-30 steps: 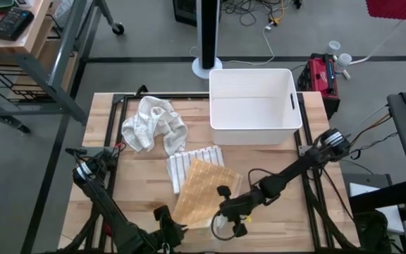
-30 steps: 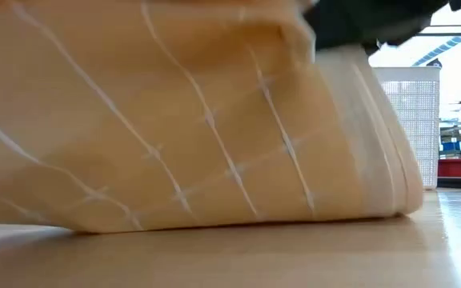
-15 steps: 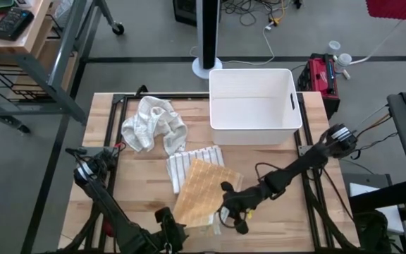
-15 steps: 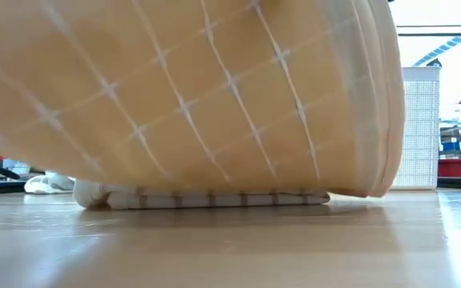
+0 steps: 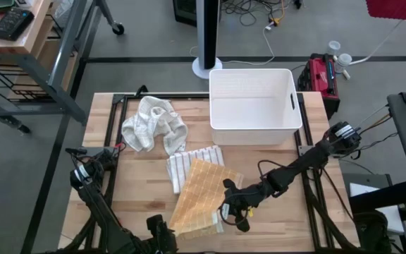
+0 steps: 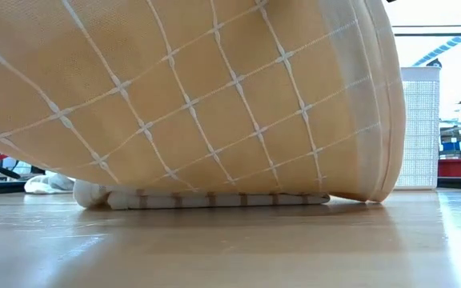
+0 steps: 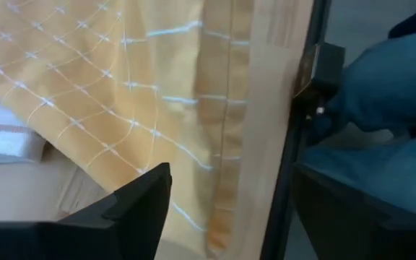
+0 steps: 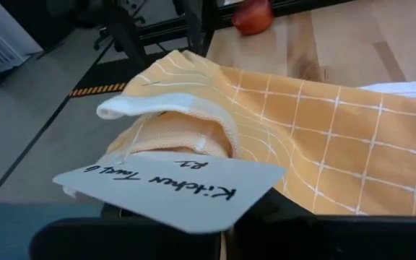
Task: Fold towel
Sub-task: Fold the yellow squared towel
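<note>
An orange towel with a white grid (image 5: 201, 194) lies folded near the table's front. Its far part rests on a folded white striped towel (image 5: 189, 161). My right gripper (image 5: 230, 212) is shut on the orange towel's near right corner, which carries a white paper tag (image 8: 172, 188). In the low view the orange towel (image 6: 198, 96) sags above the striped towel (image 6: 214, 198), its near edge off the wood. My left gripper (image 5: 159, 229) is open at the towel's near left corner. Its fingers (image 7: 139, 209) stand on either side of the hem (image 7: 222, 166) without touching it. My right gripper holds the orange towel by its near right corner (image 8: 186, 137), where several folded layers bunch together. The tag and the cloth hide the fingers. It comes in nearly level from the table's right. The near edge is held up off the table; the far part lies on the striped towel.
A crumpled white towel (image 5: 152, 123) lies at the far left of the table. A white bin (image 5: 254, 106) stands at the far right. Bare wood lies left of the towels and along the near edge. Black frame rails run along the table's sides.
My left gripper has opened, let go of the towel's near left corner and drawn back toward the near edge. My right gripper has risen a little and rolled. The towel's near edge, on the table a second ago, now hangs clear of it.
</note>
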{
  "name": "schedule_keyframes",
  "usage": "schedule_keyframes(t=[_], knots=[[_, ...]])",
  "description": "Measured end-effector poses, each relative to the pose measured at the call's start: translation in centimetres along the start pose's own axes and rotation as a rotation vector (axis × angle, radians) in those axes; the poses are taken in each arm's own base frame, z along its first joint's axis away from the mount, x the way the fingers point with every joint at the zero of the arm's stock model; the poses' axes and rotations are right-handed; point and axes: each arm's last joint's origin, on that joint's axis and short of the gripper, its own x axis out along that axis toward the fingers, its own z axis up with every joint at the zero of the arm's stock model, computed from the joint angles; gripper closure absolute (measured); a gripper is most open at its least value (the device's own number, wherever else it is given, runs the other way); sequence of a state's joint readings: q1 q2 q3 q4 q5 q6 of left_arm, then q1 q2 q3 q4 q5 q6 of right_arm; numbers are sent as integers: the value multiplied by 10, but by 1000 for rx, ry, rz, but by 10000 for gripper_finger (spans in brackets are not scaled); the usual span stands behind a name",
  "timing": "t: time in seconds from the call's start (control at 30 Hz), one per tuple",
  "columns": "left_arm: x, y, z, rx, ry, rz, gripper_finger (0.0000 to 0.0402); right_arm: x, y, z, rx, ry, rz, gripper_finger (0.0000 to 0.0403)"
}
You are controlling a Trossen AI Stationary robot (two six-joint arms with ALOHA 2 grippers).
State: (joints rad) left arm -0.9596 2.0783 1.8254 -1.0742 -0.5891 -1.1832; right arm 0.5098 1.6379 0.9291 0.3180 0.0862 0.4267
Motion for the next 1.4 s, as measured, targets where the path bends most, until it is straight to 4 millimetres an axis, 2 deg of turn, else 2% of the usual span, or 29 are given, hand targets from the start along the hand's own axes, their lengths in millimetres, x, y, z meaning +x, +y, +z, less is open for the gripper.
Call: schedule_keyframes(t=[0.3, 0.43, 0.53, 0.6, 0.67, 0.73, 0.93, 1.03, 1.13, 1.27, 1.4], knots=[[45, -2, -14, 91, 59, 124, 137, 0, 0, 0, 8, -2, -2, 403], [50, 6, -15, 28, 102, 195, 169, 0, 0, 0, 9, 4, -4, 403], [48, 9, -15, 11, 128, 218, 220, 0, 0, -2, 18, 20, -3, 403], [48, 10, -15, 19, 134, 222, 273, 0, 1, -3, 18, 27, 0, 403], [49, 11, -14, 24, 134, 222, 344, -1, 2, -5, 15, 44, -2, 403], [49, 11, -13, 24, 134, 217, 384, -1, 3, -9, 3, 82, -7, 403], [34, 0, 7, 43, 100, 110, 397, -5, 8, -28, -136, 253, 16, 403], [28, -6, 25, 24, 71, 38, 397, -7, 11, -34, -199, 301, 34, 403], [26, -4, 45, 0, 58, 7, 399, -8, 15, -38, -221, 354, 123, 403], [37, 6, 63, -3, 114, -6, 400, -11, 21, -45, -222, 420, 167, 403], [66, 14, 71, -32, 238, -92, 400, -15, 22, -53, -191, 497, 141, 403]])
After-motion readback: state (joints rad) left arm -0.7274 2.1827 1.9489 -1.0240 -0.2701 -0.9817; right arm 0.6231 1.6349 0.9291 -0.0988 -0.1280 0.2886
